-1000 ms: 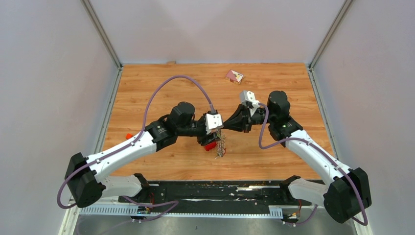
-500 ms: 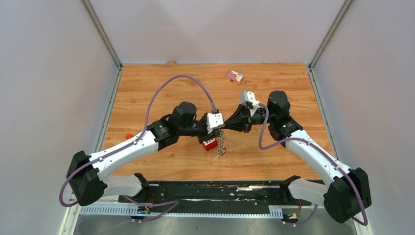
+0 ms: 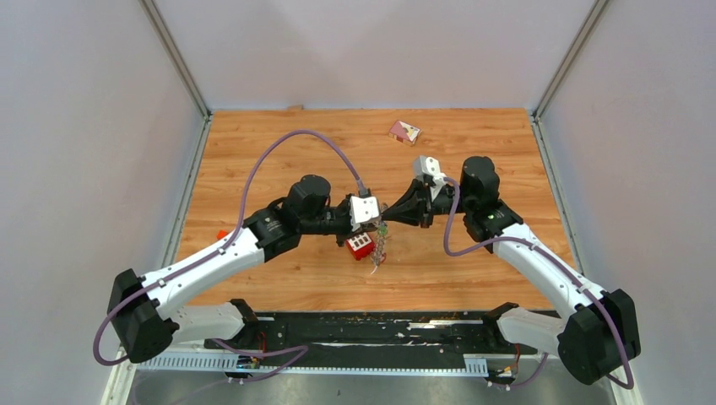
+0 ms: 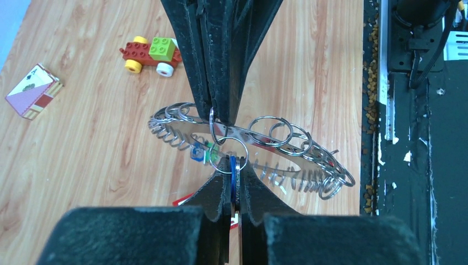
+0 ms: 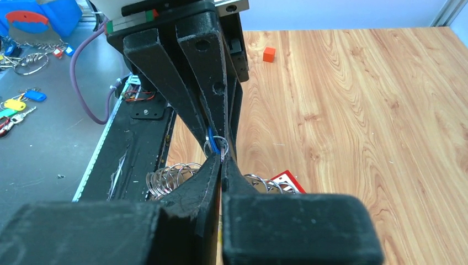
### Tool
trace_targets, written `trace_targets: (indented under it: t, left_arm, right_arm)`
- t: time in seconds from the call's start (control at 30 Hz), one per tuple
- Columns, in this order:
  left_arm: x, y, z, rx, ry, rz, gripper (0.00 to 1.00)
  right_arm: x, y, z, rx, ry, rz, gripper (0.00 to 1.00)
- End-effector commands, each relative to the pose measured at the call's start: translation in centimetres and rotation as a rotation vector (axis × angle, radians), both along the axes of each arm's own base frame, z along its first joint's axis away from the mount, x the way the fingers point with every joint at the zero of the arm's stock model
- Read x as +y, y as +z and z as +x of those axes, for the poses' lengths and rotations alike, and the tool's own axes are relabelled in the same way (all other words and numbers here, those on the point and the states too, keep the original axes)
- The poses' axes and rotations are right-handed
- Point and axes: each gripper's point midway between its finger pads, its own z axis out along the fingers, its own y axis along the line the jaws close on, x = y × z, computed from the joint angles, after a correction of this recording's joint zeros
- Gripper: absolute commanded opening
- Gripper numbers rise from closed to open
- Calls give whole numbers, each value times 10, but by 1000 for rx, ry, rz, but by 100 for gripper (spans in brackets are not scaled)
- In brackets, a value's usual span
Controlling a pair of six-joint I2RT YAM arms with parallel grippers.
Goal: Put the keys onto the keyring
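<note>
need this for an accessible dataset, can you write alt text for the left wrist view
Two robot hands meet tip to tip above a wooden table: the left hand, at the bottom, pinches a blue-tagged key, and the right hand, at the top, grips a large grey keyring with a coiled wire rim. A toy block car and a card box lie beyond.

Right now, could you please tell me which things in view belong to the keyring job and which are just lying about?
For the job: keyring, gripped by the right hand; blue-tagged key, pinched in the left hand.
Lying about: brick toy car; card box; red brick; small orange cube.
</note>
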Motion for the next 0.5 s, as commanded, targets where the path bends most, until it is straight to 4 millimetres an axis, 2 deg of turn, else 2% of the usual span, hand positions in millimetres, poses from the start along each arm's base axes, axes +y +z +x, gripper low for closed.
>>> trace_targets:
  t: [0.0, 0.3, 0.47]
  left_arm:
    - [1, 29, -3, -71, -43, -27, 0]
    - [-1, 32, 12, -59, 18, 8, 0]
    - [0, 33, 18, -61, 41, 41, 0]
  right_arm:
    - [0, 15, 7, -69, -19, 21, 0]
    - [1, 13, 3, -67, 12, 21, 0]
    - [1, 7, 8, -69, -13, 2, 0]
